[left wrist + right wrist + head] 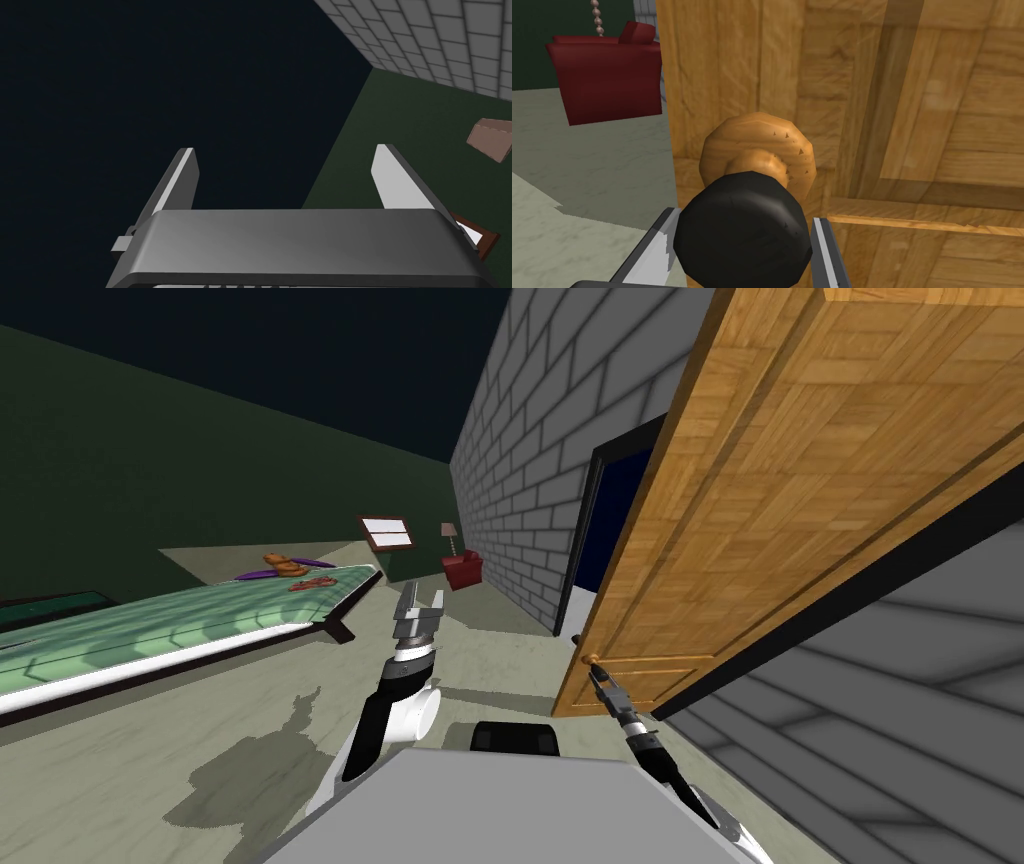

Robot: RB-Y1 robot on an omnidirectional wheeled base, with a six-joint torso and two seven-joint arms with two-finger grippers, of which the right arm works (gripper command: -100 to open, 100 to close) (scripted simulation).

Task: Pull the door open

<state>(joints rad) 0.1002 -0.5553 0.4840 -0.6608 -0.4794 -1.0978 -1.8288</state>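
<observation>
Left forearm white with a black sleeve; right forearm seemingly banded black-and-white; left gripper and right gripper bear thin light-grey blades.

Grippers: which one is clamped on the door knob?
The right gripper: its fingers press the sides of the black knob on the wooden door. The left gripper stands open, away from the door.

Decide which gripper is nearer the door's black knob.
Right. The right gripper is shut on the black knob; the left gripper hangs open, away toward the bed.
</observation>
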